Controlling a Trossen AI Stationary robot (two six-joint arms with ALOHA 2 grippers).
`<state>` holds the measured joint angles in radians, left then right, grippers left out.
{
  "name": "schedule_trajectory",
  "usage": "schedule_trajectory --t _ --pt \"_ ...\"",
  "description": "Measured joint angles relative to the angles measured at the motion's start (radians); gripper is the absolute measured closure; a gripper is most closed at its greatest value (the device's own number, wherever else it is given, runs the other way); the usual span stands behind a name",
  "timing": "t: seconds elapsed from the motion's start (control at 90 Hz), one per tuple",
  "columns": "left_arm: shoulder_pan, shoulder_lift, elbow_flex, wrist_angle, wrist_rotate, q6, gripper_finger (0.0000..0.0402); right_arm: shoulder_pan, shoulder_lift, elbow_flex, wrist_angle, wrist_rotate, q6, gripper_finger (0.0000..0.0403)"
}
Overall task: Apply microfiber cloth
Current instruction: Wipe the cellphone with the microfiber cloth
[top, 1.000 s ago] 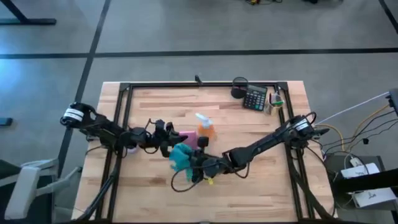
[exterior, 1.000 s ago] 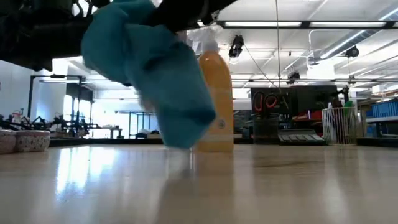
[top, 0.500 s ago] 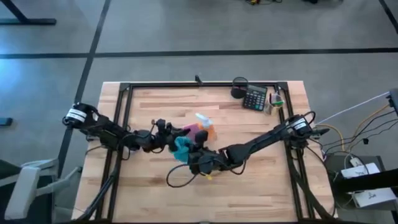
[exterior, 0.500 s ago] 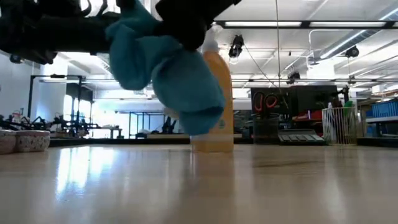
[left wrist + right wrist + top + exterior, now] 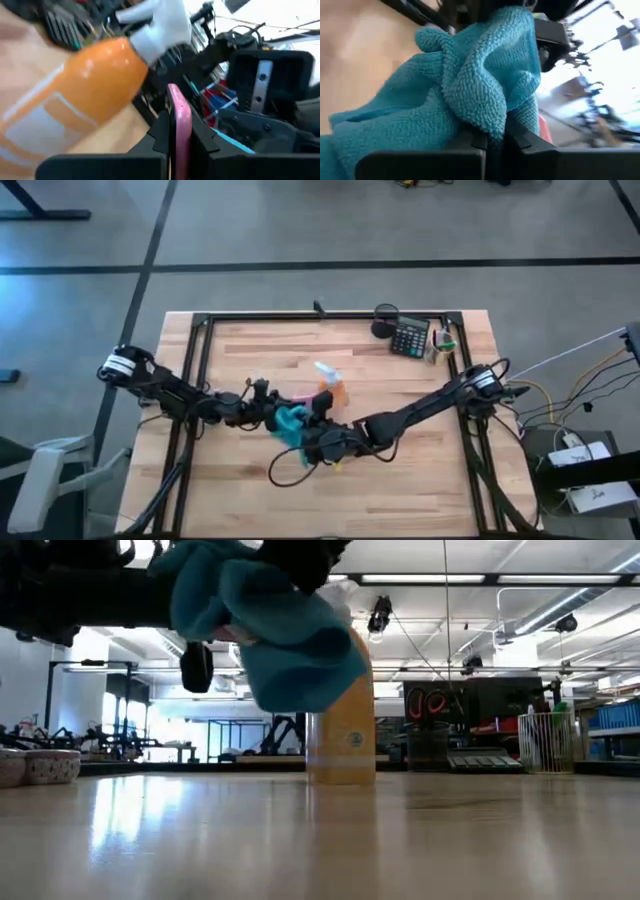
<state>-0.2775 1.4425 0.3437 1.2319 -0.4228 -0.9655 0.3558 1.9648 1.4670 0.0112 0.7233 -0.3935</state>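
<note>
Right tool (image 5: pixel 495 137) is clamped on the folded turquoise microfiber cloth (image 5: pixel 291 421), held clear above the wooden tabletop (image 5: pixel 420 470) near its middle. Left tool (image 5: pixel 177 132) grips a thin pink-edged slab (image 5: pixel 179 120) edge-on, just beside the cloth. An orange spray bottle with a white nozzle (image 5: pixel 343 710) stands upright directly behind.
</note>
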Motion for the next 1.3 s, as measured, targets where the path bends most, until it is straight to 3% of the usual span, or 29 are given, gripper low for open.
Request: schedule_trajectory --t 0.189,0.322,0.633,0.833,0.922,1.022,1.3 --pt "0.022 -0.048 -0.010 0.027 -0.005 -0.012 0.0392 0.078 0.015 -0.002 -0.016 -0.097 0.076 0.0403" --pt "0.024 -0.088 -0.011 0.040 0.006 0.027 0.0392 0.122 0.015 -0.006 -0.056 -0.106 0.121 0.0403" --pt "0.013 -0.150 -0.017 -0.010 0.183 0.137 0.0392 0.194 0.008 0.004 0.022 -0.055 0.018 0.0403" --pt "-0.002 -0.140 -0.018 -0.025 0.257 0.149 0.0392 0.156 0.008 0.005 0.095 0.112 -0.093 0.0403" --pt "-0.016 -0.135 -0.019 -0.009 0.311 0.184 0.0392 0.136 0.006 0.006 0.091 0.132 -0.121 0.0403" --pt "-0.040 -0.137 -0.018 -0.010 0.305 0.218 0.0392 0.124 0.005 0.011 0.090 0.181 -0.154 0.0403" --pt "-0.049 -0.134 -0.016 -0.055 0.315 0.187 0.0392 0.116 0.005 0.085 0.133 0.493 -0.424 0.0403"
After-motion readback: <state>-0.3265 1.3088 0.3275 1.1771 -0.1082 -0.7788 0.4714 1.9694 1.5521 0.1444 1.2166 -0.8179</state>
